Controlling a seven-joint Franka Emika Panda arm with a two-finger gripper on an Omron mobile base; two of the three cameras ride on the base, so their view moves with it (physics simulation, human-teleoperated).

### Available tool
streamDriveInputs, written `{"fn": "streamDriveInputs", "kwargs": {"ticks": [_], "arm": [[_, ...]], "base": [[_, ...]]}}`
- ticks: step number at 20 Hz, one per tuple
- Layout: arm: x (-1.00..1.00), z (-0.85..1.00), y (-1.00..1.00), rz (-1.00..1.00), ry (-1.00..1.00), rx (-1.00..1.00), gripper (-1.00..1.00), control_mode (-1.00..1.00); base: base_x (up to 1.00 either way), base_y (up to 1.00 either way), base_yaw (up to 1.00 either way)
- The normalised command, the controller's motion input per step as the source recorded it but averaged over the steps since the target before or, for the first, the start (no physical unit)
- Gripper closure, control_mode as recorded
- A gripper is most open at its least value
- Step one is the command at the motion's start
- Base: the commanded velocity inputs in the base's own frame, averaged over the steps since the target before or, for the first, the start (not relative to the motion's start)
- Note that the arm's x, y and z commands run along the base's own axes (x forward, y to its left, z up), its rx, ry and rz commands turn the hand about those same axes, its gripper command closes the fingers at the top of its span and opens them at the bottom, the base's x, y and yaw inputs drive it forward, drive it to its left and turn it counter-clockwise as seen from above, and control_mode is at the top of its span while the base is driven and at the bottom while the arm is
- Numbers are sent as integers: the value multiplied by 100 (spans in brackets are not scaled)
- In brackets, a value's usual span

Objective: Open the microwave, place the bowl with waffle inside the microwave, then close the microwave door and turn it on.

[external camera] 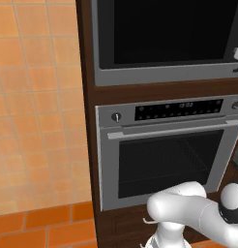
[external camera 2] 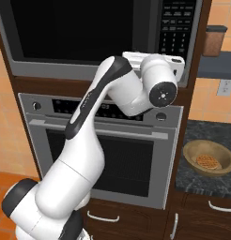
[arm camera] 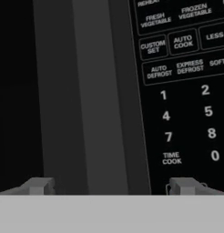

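Gripper (arm camera: 109, 186): jaws wide apart, nothing between them, fingertips (arm camera: 38, 185) straddling the dark vertical handle bar (arm camera: 98, 91) at the microwave door (external camera 2: 70, 28)'s right edge, beside the keypad (arm camera: 186, 95). Door closed. Bowl (external camera 2: 207, 157) with waffle (external camera 2: 206, 161) sits on the dark counter (external camera 2: 192, 178) by its front edge, right of the oven (external camera 2: 127, 159). Risk: the right finger, near the keys, could press one, or the grip could miss the bar if closed off-centre.

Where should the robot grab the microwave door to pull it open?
Best bet is the dark upright handle bar on the microwave door, right next to the keypad. It is tall and thin, so the open gripper should come straight at the front with one fingertip on each side of the bar, then close and pull.
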Motion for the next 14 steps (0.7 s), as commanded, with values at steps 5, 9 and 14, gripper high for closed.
{"fn": "streamDriveInputs", "kwargs": {"ticks": [5, 9, 14], "arm": [[0, 0, 0, 0, 0, 0, -100, -100], [0, 0, 0, 0, 0, 0, 100, -100], [0, 0, 0, 0, 0, 0, 100, -100]], "base": [[0, 0, 0], [0, 0, 0], [0, 0, 0]]}}
